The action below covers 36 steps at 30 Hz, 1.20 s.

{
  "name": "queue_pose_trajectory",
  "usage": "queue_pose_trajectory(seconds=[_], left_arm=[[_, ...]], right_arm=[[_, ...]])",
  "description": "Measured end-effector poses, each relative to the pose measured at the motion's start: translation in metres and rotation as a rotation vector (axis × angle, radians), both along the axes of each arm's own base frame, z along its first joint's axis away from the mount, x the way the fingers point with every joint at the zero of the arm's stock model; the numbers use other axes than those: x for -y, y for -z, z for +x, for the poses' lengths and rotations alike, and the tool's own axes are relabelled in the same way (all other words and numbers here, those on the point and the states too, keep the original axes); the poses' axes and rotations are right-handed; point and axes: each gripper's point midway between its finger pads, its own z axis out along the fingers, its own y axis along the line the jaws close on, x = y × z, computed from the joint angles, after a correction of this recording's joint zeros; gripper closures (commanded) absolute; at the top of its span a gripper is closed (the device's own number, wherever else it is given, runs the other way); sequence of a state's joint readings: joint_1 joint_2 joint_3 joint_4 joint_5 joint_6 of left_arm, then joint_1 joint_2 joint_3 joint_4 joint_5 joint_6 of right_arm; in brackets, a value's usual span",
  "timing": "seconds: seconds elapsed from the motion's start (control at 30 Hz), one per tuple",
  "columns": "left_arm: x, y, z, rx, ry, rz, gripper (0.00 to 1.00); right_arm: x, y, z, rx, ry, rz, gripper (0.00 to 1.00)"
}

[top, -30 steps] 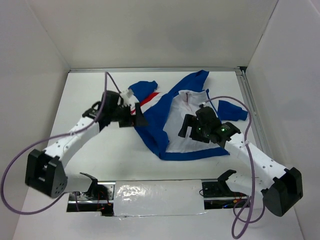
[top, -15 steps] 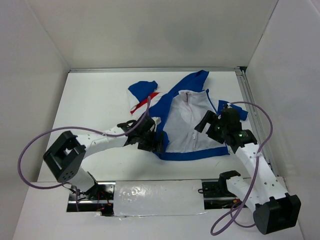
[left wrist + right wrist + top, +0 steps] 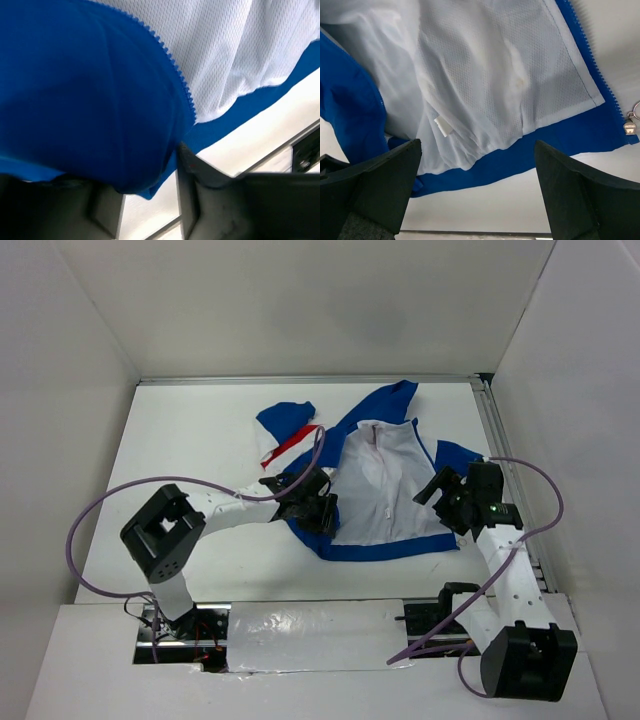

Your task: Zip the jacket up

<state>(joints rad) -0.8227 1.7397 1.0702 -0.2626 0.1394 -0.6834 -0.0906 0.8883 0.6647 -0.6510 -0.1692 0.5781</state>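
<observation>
White surface [image 3: 200, 440] under a jacket [image 3: 375, 490] spread open, lining up.
Since half a second ago the right fingers [image 3: 445, 496] have drawn outward to its edge; they are spread wide and hold nothing, with the lining beneath them. The left fingers [image 3: 320, 512] have nudged along the opposite blue edge, where a fold bulges between them. Whether it is clamped, I cannot tell.

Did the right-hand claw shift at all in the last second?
Yes. The right gripper has slid right across the jacket, toward the metal rail on the table's right edge.
</observation>
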Motion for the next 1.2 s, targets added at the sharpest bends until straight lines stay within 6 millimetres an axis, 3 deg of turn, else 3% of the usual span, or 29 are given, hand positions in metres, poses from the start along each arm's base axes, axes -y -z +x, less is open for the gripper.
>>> queue_pose_trajectory(seconds=[0.1,0.2,0.33,0.77,0.93,0.97,1.0,1.03,1.2], left_arm=[[0.000,-0.003,-0.003,0.004,0.015,-0.001,0.36],[0.001,-0.010,-0.009,0.020,0.041,-0.014,0.38],[0.002,-0.012,-0.015,0.022,0.058,-0.016,0.52],[-0.004,0.006,-0.021,-0.018,0.062,0.035,0.45],[-0.005,0.012,-0.021,-0.030,0.059,0.044,0.69],[-0.004,0.012,-0.021,-0.031,0.059,0.044,0.77],[-0.004,0.013,-0.021,-0.032,0.058,0.043,0.91],[-0.003,0.013,-0.021,-0.032,0.060,0.041,0.97],[-0.001,0.011,-0.019,-0.024,0.058,0.029,1.00]], right_arm=[[0.002,0.002,0.000,-0.010,0.007,0.003,0.00],[0.002,0.002,0.000,-0.010,0.004,0.002,0.00],[0.002,0.002,0.000,-0.011,0.004,0.001,0.00],[0.004,0.003,0.000,-0.011,0.008,-0.005,0.00],[0.004,0.003,0.000,-0.011,0.010,-0.008,0.00],[0.004,0.003,0.000,-0.011,0.010,-0.008,0.00],[0.004,0.003,0.000,-0.011,0.011,-0.009,0.00],[0.005,0.003,0.000,-0.012,0.013,-0.010,0.00],[0.011,0.006,0.000,-0.020,0.040,-0.035,0.00]])
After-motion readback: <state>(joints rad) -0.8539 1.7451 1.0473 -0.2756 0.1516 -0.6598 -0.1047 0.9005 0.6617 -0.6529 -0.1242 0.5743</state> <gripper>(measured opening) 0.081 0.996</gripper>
